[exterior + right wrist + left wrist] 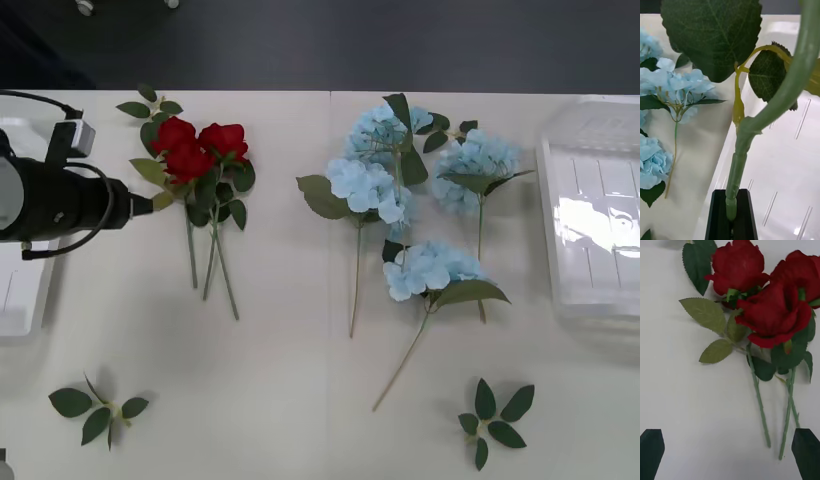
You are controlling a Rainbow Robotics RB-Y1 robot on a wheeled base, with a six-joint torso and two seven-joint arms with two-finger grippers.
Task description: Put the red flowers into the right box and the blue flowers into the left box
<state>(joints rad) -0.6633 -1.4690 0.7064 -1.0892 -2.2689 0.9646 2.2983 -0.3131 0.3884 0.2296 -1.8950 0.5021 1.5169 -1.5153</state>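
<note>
Three red flowers (pixel 198 150) lie bunched on the counter (pixel 290 400); the left claw (pixel 730 453), fingers spread wide and empty, hovers just beside them. The right claw (pixel 731 215) is clamped on a green stem (pixel 752 127) (its bloom unseen) over the right box (pixel 790 180), near the blue flowers (pixel 415 190).

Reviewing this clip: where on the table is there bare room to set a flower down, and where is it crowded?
Bare: the strip between the red flowers and blue flowers, and the near edge between the two loose leaf sprigs. Crowded: around both flower groups. The left pincer hangs open by the roses' stems.
</note>
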